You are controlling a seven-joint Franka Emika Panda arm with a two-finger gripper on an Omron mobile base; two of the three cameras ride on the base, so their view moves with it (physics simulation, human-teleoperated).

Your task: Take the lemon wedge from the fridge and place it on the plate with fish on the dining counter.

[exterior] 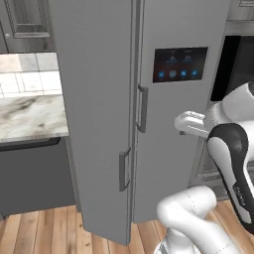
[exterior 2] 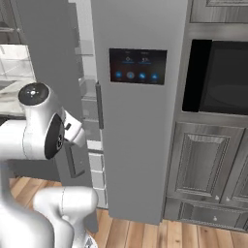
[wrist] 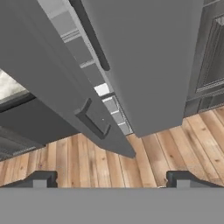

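The fridge (exterior: 99, 74) looked matt grey and smooth, like brushed metal, directly ahead of the gripper (wrist: 111, 179). Below the gripper, the floor (wrist: 144, 162) showed warm wood planks; the dispenser panel (exterior: 179, 64) above appeared glossy dark.

- Matte grey fridge (exterior: 99, 99) with dark dispenser panel (exterior: 179, 64), blue lights.
- White-and-grey veined marble worktop (exterior: 30, 116); white tiles (exterior: 30, 74) behind.
- Warm brown plank floor (wrist: 100, 162).

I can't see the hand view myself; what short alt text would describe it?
A tall grey fridge with its left door swung partly open, pale door shelves showing in the gap. Wooden floor lies below, dark cabinets stand at the right, and the open tool shows two dark fingertips spread wide at the bottom.
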